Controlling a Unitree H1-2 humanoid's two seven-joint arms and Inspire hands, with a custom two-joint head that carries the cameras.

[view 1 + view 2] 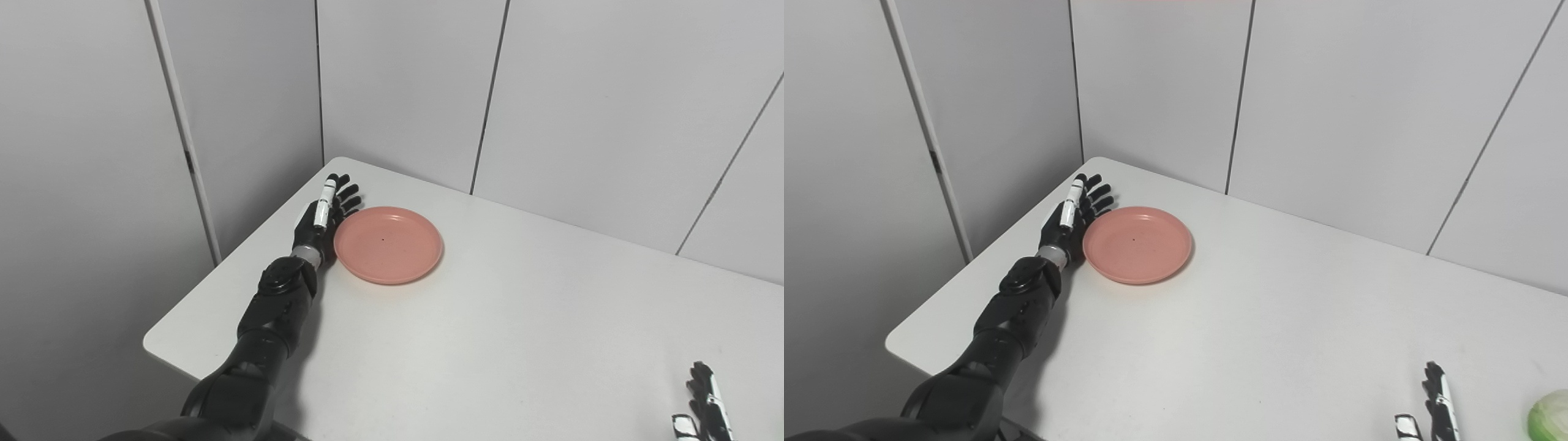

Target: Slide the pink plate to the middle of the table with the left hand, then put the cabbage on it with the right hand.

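Though round and so without a long axis of its own, the pink plate lies flat and right way up, hollow facing the ceiling, near the far left corner of the white table; a tiny dark speck sits close to its centre; its near edge stands well back from the table's front.

Only the right eye view takes in the cabbage, a pale green rounded shape cut by the frame at the bottom right corner, resting on the table just beside the right hand and well apart from the plate; the left eye view stops short of it, showing bare tabletop there; otherwise both views give the same scene.

Set on edge just beside the plate's left rim, the left hand is flat and spread, fingers straight and pointing toward the far corner, grasping nothing; whether the palm side actually touches the rim cannot be told, though no gap shows; its black forearm runs back along the table's left side.

At the bottom edge the right hand shows only in part, fingers upright and apart, holding nothing, clear of the cabbage.
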